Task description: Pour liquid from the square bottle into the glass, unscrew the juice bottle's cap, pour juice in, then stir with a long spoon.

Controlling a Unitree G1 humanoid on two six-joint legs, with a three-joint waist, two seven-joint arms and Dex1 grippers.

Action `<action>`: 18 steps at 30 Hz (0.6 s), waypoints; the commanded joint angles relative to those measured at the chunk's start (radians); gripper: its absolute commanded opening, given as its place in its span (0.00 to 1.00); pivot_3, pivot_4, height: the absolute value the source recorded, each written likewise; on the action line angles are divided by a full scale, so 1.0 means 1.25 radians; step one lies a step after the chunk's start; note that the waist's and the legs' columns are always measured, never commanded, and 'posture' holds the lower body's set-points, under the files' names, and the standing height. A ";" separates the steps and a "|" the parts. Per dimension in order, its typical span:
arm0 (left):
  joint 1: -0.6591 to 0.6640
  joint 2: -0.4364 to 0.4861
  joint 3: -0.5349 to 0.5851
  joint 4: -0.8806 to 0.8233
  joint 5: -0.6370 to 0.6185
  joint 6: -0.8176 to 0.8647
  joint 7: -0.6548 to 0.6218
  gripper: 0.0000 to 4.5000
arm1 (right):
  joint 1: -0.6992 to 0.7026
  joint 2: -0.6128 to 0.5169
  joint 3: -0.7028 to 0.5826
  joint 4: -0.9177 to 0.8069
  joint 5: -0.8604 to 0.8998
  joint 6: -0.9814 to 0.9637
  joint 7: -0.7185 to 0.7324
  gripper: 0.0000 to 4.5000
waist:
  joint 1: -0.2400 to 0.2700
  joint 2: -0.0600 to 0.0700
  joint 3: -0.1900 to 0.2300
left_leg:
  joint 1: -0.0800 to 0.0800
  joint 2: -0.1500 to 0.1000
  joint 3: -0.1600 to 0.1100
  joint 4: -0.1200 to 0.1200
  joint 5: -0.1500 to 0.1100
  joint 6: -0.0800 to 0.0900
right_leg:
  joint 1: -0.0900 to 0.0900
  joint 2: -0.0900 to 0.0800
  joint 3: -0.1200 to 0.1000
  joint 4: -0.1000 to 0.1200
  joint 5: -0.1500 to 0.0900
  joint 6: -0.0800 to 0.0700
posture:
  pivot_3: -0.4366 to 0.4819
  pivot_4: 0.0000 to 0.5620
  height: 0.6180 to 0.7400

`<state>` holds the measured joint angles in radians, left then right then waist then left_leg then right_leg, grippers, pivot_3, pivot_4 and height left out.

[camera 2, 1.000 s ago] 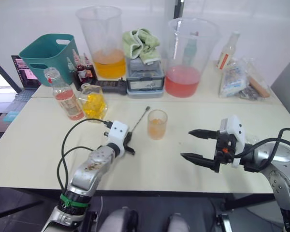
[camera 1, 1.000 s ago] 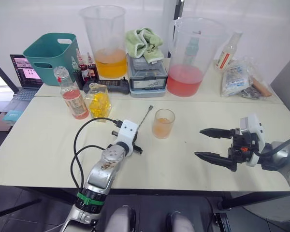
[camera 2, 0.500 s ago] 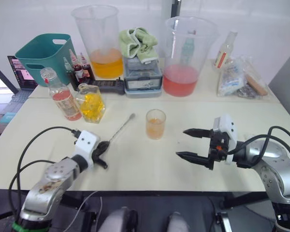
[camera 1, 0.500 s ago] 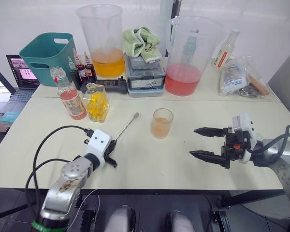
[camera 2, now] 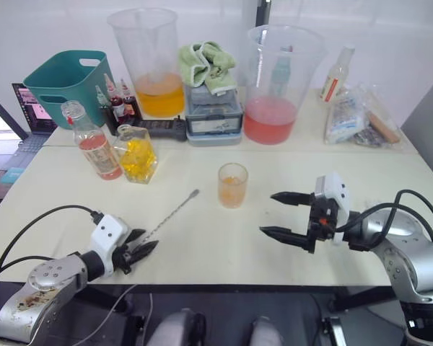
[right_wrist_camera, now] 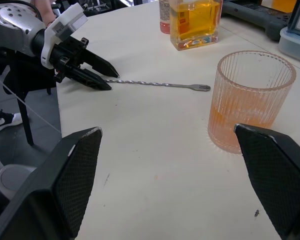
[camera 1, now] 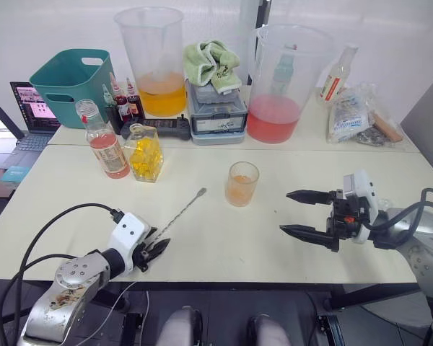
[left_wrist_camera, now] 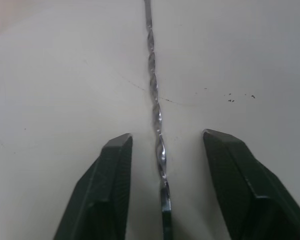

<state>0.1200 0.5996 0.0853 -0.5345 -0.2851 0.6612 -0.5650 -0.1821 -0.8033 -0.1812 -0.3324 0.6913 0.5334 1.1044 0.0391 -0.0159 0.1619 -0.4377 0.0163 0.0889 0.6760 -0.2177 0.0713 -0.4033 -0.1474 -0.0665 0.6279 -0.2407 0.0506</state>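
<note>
Two jaws apart on each gripper | our left gripper (camera 1: 153, 251) has drawn back to lower left, releasing the long spoon (camera 1: 179, 214) flat on the bench (camera 1: 224, 245) | glass (camera 1: 242, 184) mid-frame, orange | we judge stirring not yet done.

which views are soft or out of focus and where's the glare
Left wrist view: left gripper fingers soft-edged, long spoon stem sharper with bright glints. Right wrist view: near fingers blurred, glass crisp. Left eye view: evenly lit, soft shadows on the table.
</note>
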 commanded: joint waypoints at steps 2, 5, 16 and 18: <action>-0.025 -0.003 -0.034 -0.005 0.014 0.032 0.025 0.58 | -0.008 0.007 -0.022 -0.018 0.014 -0.011 -0.010 1.00 | 0.004 0.000 0.000 | 0.000 0.000 0.000 0.000 0.000 0.000 | 0.000 0.000 0.000 0.000 0.000 0.000 | 0.48 0.27 0.97; -0.032 0.017 -0.061 0.013 0.027 0.059 0.024 0.52 | -0.011 0.006 -0.021 -0.022 0.014 -0.008 -0.013 1.00 | 0.005 0.000 0.000 | 0.000 0.000 0.000 0.001 0.000 0.000 | 0.000 0.000 0.000 0.000 0.000 0.000 | 0.48 0.27 0.97; -0.054 0.024 -0.015 -0.010 -0.024 0.097 0.026 0.01 | -0.038 0.000 -0.019 -0.033 0.025 0.014 -0.025 1.00 | 0.000 0.003 -0.002 | 0.000 0.000 0.001 0.000 0.002 0.004 | 0.000 0.000 0.000 0.000 0.000 0.000 | 0.48 0.27 0.97; -0.078 0.000 0.020 -0.027 -0.059 0.098 0.029 0.01 | -0.058 0.002 -0.018 -0.027 0.049 0.039 -0.024 1.00 | 0.001 0.003 -0.002 | 0.000 0.000 0.001 0.000 0.002 0.004 | 0.000 0.000 0.000 0.000 0.000 0.000 | 0.48 0.27 0.97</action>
<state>0.0428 0.6156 0.0740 -0.5356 -0.3195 0.7765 -0.5308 -0.2239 -0.7918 -0.1812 -0.3448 0.7030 0.5608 1.0691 0.0401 -0.0119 0.1596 -0.4378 0.0159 0.0897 0.6757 -0.2148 0.0766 -0.4032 -0.1474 -0.0661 0.6279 -0.2405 0.0509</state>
